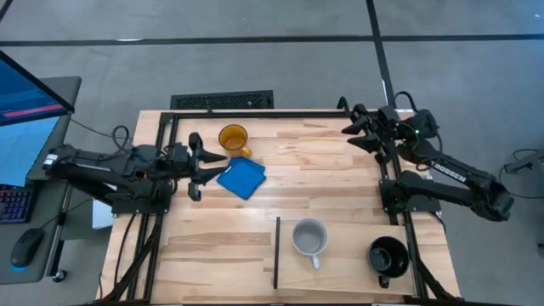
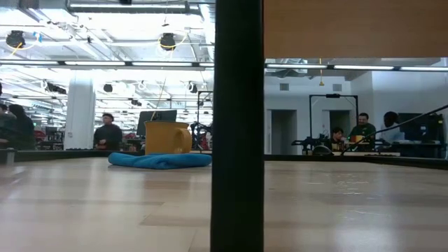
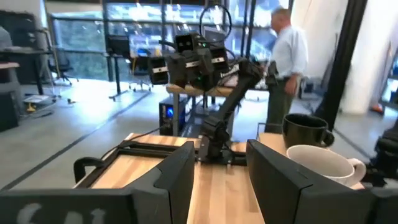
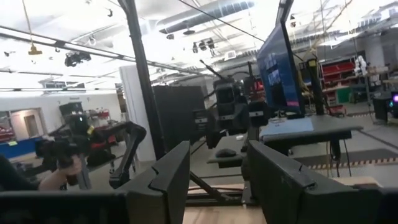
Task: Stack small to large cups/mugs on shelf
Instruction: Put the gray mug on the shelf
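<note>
Two open hands, left hand [image 1: 197, 166] and right hand [image 1: 357, 129], are empty; yellow mug [image 1: 233, 138] could be knocked over if bumped.

Bright ceiling lamps [image 2: 166, 42] glare overhead; the black divider strip [image 2: 238, 126] below them looms blurred, and the wooden tabletop [image 1: 340, 178] shows soft, faint shadows.

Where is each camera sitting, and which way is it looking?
High view: above the table, looking straight down; shows both arms, left gripper and right gripper, both open.
Low view: at tabletop height, looking level across; no arm shows, only the yellow mug behind the blue cloth.
Left wrist view: on the left arm, facing the right arm across the table.
Right wrist view: on the right arm, facing the room.
Shared: high and left wrist views both show the white mug and black mug.
</note>
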Controlling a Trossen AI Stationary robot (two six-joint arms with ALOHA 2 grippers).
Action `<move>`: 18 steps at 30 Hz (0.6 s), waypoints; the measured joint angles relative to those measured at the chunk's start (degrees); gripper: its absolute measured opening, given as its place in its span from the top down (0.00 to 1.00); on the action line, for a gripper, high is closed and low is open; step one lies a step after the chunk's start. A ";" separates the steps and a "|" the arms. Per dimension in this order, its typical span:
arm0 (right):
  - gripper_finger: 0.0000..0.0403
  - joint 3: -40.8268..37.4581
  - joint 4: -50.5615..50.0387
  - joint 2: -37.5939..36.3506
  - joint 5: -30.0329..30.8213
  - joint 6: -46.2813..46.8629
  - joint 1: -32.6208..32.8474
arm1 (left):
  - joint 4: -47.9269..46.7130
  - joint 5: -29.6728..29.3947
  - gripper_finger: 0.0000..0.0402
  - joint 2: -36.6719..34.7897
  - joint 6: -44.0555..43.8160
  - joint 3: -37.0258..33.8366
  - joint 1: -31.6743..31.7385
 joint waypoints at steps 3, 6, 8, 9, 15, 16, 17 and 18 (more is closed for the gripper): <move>0.55 -0.01 0.02 0.86 -0.09 0.63 0.00 | 7.36 -0.33 0.66 -2.98 -0.42 -7.57 0.00; 0.55 0.87 -0.25 1.71 -1.46 3.03 0.00 | 14.25 -0.46 0.66 -4.94 -0.11 -13.63 0.00; 0.55 2.72 -0.14 2.14 -4.15 4.53 0.00 | 16.20 -0.46 0.66 -6.11 0.02 -16.45 0.00; 0.55 3.90 -0.04 2.39 -5.63 5.26 0.01 | 16.67 -0.46 0.66 -6.65 -0.09 -17.47 0.00; 0.55 13.60 -15.30 4.10 -13.57 5.71 2.22 | 16.33 -3.15 0.66 -8.87 -1.09 -20.81 0.00; 0.55 15.23 -19.36 4.25 -13.94 4.05 3.05 | 16.33 -3.61 0.66 -9.04 -1.11 -21.28 0.00; 0.55 17.00 -23.83 4.49 -13.93 1.99 3.83 | 16.53 -3.73 0.66 -9.28 -1.15 -21.88 0.00; 0.55 18.80 -27.95 4.75 -13.91 0.15 4.59 | 16.83 -3.79 0.66 -9.57 -1.20 -22.66 0.02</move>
